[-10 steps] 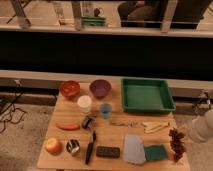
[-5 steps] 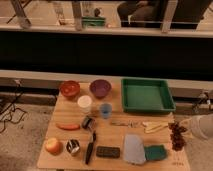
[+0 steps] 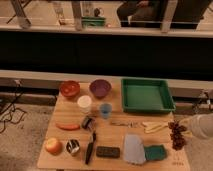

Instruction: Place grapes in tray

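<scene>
While the grapes (image 3: 176,135) are held clenched in the gripper (image 3: 183,126) at the table's (image 3: 115,131) right edge, short of the tray (image 3: 147,95), 1 risk is judged: the dangling bunch could be snagged on the tray rim and dropped.

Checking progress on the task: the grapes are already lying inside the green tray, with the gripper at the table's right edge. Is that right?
Not quite. The grapes hang at the table's right edge, at the gripper, whose fingers are shut; the green tray holds nothing. The camera view shows it.
</scene>
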You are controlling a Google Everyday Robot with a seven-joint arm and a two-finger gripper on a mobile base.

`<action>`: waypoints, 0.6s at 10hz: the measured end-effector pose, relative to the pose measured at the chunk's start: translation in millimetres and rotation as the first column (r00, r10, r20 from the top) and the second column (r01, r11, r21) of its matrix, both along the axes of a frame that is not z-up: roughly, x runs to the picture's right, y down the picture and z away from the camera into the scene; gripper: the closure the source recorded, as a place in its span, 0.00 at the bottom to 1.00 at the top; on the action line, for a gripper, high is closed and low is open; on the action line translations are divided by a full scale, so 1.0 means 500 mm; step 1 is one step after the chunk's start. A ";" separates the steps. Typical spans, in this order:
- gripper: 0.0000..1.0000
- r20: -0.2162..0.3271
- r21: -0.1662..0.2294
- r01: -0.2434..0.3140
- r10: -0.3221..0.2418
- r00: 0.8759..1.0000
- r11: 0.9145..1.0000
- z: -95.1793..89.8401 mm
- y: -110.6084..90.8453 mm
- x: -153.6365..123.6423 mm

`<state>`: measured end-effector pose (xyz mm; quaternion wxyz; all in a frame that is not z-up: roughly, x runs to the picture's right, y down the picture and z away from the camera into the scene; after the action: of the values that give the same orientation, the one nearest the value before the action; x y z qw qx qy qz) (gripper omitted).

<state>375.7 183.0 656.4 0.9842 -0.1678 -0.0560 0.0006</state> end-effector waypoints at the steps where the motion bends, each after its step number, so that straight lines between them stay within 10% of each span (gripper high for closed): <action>1: 1.00 -0.001 0.006 -0.001 0.001 1.000 1.000 0.000 0.000 0.001; 6: 1.00 0.002 0.119 -0.022 0.022 1.000 0.993 0.031 -0.073 -0.078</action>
<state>336.6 146.7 671.7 0.9924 -0.1080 -0.0581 0.0079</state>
